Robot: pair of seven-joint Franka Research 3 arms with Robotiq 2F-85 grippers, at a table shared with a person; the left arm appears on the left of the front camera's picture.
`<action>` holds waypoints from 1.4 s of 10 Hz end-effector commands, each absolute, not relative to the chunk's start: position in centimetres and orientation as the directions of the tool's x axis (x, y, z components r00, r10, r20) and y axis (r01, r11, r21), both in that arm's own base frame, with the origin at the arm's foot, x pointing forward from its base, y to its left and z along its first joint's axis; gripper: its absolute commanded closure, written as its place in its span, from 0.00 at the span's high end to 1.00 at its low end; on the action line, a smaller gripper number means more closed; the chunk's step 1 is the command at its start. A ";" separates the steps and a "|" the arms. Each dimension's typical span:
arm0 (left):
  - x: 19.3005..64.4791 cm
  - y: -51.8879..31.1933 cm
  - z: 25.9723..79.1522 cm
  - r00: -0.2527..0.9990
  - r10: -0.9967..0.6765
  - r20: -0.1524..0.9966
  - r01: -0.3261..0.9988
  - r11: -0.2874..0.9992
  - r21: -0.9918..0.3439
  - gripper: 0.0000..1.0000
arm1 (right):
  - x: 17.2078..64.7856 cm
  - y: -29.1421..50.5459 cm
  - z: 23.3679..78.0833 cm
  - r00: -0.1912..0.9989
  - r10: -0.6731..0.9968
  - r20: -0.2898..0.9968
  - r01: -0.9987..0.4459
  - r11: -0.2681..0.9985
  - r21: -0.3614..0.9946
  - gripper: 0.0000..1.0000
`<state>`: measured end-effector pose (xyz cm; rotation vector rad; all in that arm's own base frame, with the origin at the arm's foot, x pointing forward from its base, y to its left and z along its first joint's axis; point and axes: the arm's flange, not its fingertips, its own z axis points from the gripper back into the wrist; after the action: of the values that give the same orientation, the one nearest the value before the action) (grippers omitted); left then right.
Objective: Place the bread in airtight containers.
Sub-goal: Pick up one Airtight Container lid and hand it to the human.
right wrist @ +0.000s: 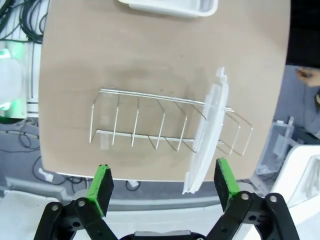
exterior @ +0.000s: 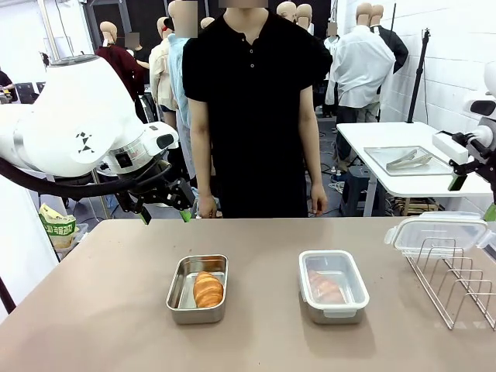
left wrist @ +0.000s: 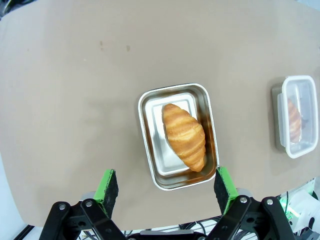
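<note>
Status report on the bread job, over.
Left gripper and right gripper open, empty. Roll in open tin; other tin lidded. Spare lid stands in wire rack. Nothing blocking.

**Three views, one table (exterior: 116,310)**

We face the person (exterior: 252,108) across the table. Our left wrist looks straight down, the open tin (left wrist: 145,130) between its fingers (left wrist: 107,185), also in the front view; our right looks down on the wire rack (right wrist: 150,96).
</note>
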<state>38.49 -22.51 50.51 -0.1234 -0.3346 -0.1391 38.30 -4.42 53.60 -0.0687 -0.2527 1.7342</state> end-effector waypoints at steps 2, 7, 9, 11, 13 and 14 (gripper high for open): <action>38.5 -22.4 50.6 0.934 -0.115 0.338 0.154 0.984 -0.091 1.00 | 38.2 -4.4 53.6 -0.192 0.977 0.096 -0.965 -0.170 -0.199 1.00; 38.5 -22.4 50.6 0.934 -0.115 0.338 0.154 0.984 -0.091 1.00 | 42.6 -3.5 51.0 -0.188 0.978 0.092 -0.956 -0.161 -0.244 1.00; 38.5 -22.4 50.6 0.934 -0.115 0.338 0.154 0.984 -0.091 1.00 | 44.0 -3.9 49.7 -0.166 0.983 0.082 -0.963 -0.144 -0.228 1.00; 38.5 -22.4 50.6 0.934 -0.115 0.338 0.154 0.984 -0.091 1.00 | 45.4 -4.9 48.5 -0.124 0.989 0.083 -0.977 -0.107 -0.183 1.00; 38.5 -22.4 50.6 0.934 -0.115 0.338 0.154 0.984 -0.091 1.00 | 46.3 -5.6 46.7 -0.091 0.991 0.103 -0.981 -0.071 -0.179 1.00; 38.5 -22.4 50.6 0.934 -0.115 0.338 0.154 0.984 -0.091 1.00 | 46.7 -6.0 45.8 -0.067 0.992 0.103 -0.972 -0.042 -0.231 1.00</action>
<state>38.49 -22.51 50.52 -0.1234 -0.3347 -0.1391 46.04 -5.95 46.49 -0.0703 -0.2174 1.6625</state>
